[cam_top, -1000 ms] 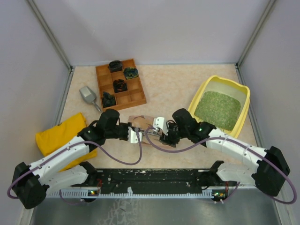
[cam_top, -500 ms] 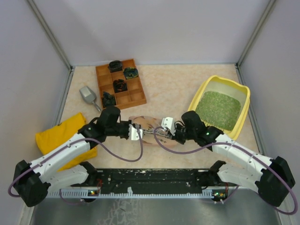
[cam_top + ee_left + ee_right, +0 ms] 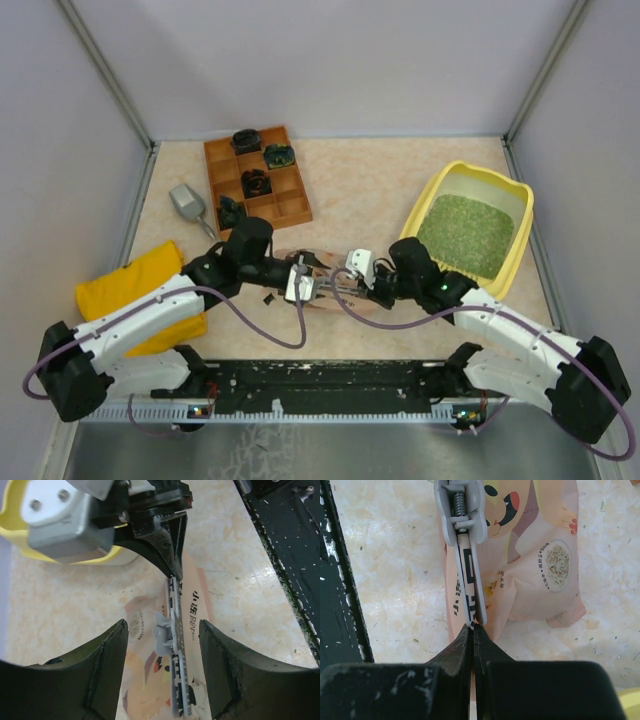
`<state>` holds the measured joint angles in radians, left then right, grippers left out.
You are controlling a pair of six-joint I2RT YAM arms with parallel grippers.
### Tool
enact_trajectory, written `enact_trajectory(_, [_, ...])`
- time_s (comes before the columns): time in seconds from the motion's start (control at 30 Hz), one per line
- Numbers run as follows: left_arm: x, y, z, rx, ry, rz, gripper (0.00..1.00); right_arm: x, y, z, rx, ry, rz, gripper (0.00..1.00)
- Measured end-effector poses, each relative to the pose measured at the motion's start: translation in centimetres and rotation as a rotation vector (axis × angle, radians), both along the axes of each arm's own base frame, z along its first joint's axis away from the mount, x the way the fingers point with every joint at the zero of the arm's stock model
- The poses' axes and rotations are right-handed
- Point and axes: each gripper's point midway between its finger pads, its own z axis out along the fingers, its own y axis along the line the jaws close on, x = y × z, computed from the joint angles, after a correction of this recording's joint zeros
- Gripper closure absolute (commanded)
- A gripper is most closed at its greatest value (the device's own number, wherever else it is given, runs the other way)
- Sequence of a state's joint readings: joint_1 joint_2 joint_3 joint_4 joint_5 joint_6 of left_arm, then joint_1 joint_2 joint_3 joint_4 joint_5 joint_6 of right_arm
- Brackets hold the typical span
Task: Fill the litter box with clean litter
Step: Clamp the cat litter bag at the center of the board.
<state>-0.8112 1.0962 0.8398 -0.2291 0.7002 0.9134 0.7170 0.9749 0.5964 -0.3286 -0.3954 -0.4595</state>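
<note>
The yellow litter box (image 3: 415, 215) stands at the right, with green clean litter (image 3: 462, 235) covering its floor. A pink printed pouch (image 3: 325, 298) lies at the table's centre, a grey clip (image 3: 172, 645) running along its top edge. My right gripper (image 3: 336, 288) is shut on the end of that edge, its jaws (image 3: 473, 627) pinched together on the pouch (image 3: 535, 570) just below the clip (image 3: 462, 510). My left gripper (image 3: 310, 285) faces it, open, its fingers (image 3: 107, 660) astride the clip and apart from it. A corner of the box (image 3: 15, 525) shows behind.
A brown wooden compartment tray (image 3: 290, 205) with dark objects stands at the back left. A grey scoop (image 3: 186, 203) lies beside it. A yellow cloth bag (image 3: 130, 285) lies under the left arm. A black rail (image 3: 330, 385) runs along the near edge.
The left gripper has let go, opened and slid right along the pouch. The right gripper, open a second ago, has shut on the pouch's top edge. The pouch still lies in the same place.
</note>
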Motion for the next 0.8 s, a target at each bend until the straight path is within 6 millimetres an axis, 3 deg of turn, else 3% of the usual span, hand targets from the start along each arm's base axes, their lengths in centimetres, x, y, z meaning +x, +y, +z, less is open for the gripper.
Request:
enact_trajectory(0.17, [-0.2, -0.6, -2.9, 0.052, 0.064, -0.006, 0.35, -0.2, 0.1, 0.0, 0.009, 0.012, 0.005, 1.00])
enact_trajectory(0.5, [0.8, -1.0, -5.1, 0.103, 0.080, 0.027, 0.43, -0.3, 0.3, 0.6, 0.028, -0.003, 0.013, 1.00])
enact_trajectory(0.6, [1.0, -0.9, -5.7, 0.123, 0.085, 0.033, 0.53, -0.3, 0.3, 0.7, 0.030, -0.003, 0.015, 1.00])
enact_trajectory(0.73, [1.4, -0.8, -5.9, 0.141, 0.070, 0.049, 0.84, -0.3, 0.3, 0.7, 0.030, -0.004, 0.016, 1.00])
enact_trajectory(0.8, [1.7, -0.7, -5.8, 0.148, 0.064, 0.061, 0.88, -0.1, 0.3, 0.7, 0.030, -0.015, 0.016, 1.00])
